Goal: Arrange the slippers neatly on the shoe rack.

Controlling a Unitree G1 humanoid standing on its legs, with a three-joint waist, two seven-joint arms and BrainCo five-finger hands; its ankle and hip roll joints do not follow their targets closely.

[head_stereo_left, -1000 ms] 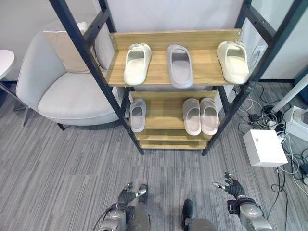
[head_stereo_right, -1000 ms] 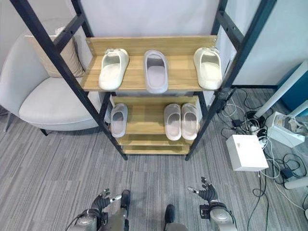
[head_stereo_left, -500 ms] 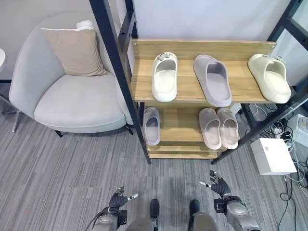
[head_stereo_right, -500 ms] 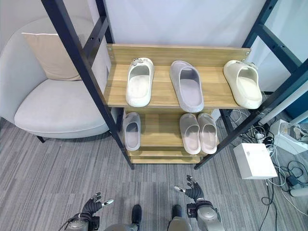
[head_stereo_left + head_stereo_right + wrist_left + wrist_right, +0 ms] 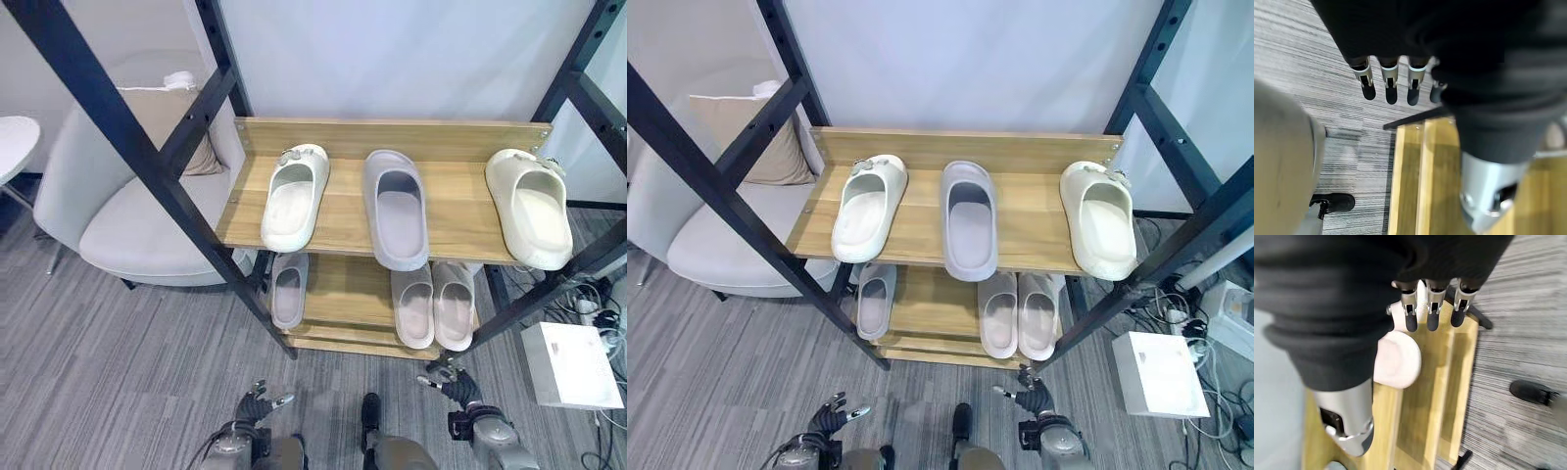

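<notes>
Mostly slippers (image 5: 395, 209) lengthwise, toes inward

The shoe rack (image 5: 338, 220) has bare wood on its top shelf between the cream slipper (image 5: 294, 196), the grey slipper (image 5: 396, 219) and the second cream slipper (image 5: 532, 220), widest between the last 2. On the lower shelf, a gap lies between the single grey slipper (image 5: 287, 291) and the pair of pink slippers (image 5: 434, 305). Black diagonal braces (image 5: 147, 166) cross the rack's 2 sides, narrowing side entry. An armchair (image 5: 137, 230) stands just beside the rack's left; a white box (image 5: 576, 364) and cables sit at its right. The carpet (image 5: 127, 382) in front lies open.
</notes>
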